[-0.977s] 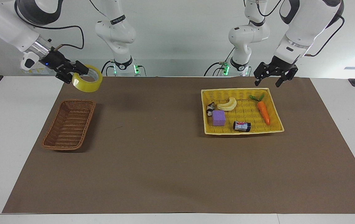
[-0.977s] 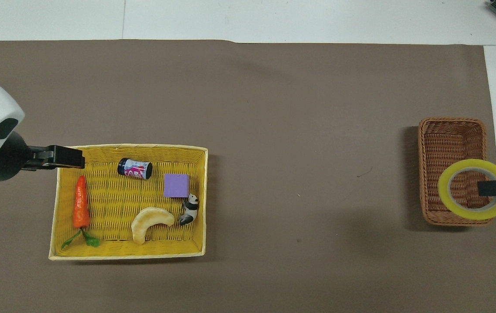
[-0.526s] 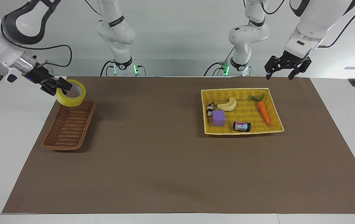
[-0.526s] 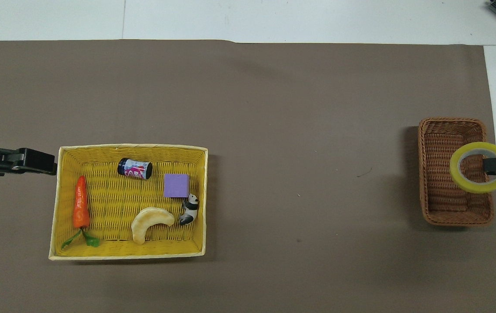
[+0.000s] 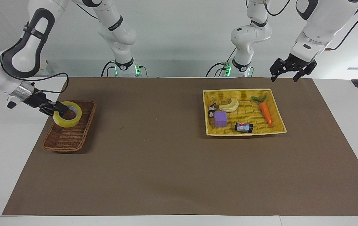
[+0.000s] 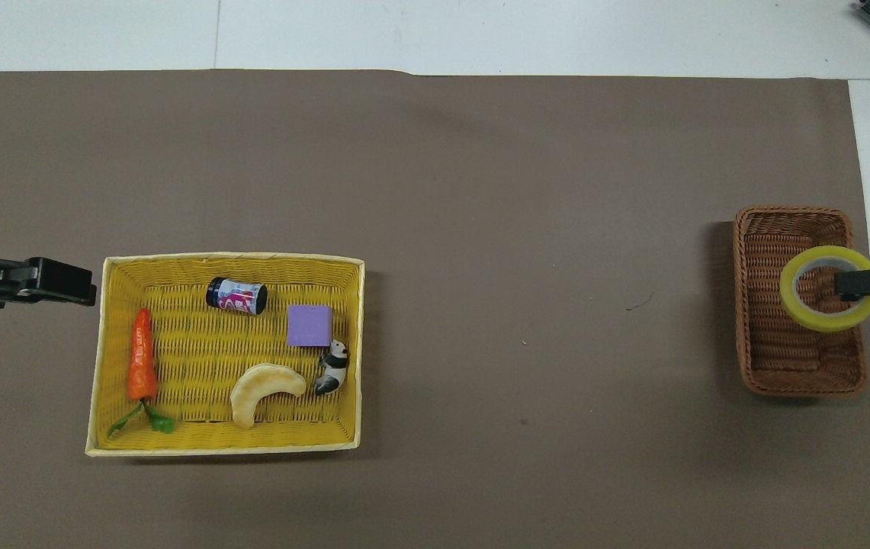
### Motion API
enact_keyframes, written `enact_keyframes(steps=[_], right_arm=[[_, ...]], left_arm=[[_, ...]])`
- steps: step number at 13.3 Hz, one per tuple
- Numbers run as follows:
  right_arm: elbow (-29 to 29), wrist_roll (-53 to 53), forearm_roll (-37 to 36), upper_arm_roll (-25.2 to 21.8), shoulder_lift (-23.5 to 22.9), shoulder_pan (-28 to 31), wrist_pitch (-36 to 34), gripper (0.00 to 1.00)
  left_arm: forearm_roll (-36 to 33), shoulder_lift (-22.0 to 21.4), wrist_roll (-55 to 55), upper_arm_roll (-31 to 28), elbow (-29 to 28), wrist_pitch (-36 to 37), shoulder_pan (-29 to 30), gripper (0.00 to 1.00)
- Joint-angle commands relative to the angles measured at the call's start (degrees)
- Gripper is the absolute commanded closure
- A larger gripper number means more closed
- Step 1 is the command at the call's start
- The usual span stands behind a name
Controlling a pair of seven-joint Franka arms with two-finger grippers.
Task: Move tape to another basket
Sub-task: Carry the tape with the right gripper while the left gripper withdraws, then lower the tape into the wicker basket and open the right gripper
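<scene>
Over one basket [image 5: 69, 138], one tape [image 5: 67, 114]; beside, five items.

Tape [image 5: 67, 114] hides part of basket [image 5: 69, 135] floor, can [image 5: 244, 127] label unreadable

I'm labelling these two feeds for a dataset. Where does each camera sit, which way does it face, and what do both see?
Facing view: high across the table, looking at the robots; both arms show in part, right gripper shut on the tape over the wicker basket, left gripper open, waiting.
Overhead view: above the robots' end, looking steeply down; only the grippers and wrists show at the side edges.
Shared: tape, basket, yellow tray, half a turn apart.
</scene>
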State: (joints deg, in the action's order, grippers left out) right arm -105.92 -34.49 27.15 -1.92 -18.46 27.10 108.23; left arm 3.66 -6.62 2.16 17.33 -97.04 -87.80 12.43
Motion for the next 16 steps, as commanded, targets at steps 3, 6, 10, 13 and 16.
enact_keyframes(steps=[3, 6, 10, 13, 16], right_arm=[[-1.3, -8.13, 0.8, 0.08, -0.78, 1.46, 0.14, 1.0], [-1.3, -8.14, 0.89, 0.08, -1.49, 1.47, 0.75, 1.0], [-1.65, -7.61, 1.06, 0.08, -1.49, 1.2, 0.75, 0.45], [-0.61, -7.61, 1.94, 0.16, -1.49, 1.64, -0.47, 0.0], [0.45, -7.61, 3.35, 0.17, -1.58, 1.82, -1.0, 0.0]], left_arm=[[-4.18, 0.99, -1.01, -7.26, 3.6, 3.77, -9.3, 0.0], [-4.53, 1.17, -1.01, -21.07, 6.05, 6.14, -22.76, 0.0], [-3.83, 3.54, -2.59, -22.69, 10.55, 8.62, -23.5, 0.0], [-4.27, 4.07, -7.51, -22.87, 10.9, 8.61, -23.06, 0.0], [-3.84, 3.37, -6.91, -23.3, 10.99, 8.09, -22.97, 0.0]])
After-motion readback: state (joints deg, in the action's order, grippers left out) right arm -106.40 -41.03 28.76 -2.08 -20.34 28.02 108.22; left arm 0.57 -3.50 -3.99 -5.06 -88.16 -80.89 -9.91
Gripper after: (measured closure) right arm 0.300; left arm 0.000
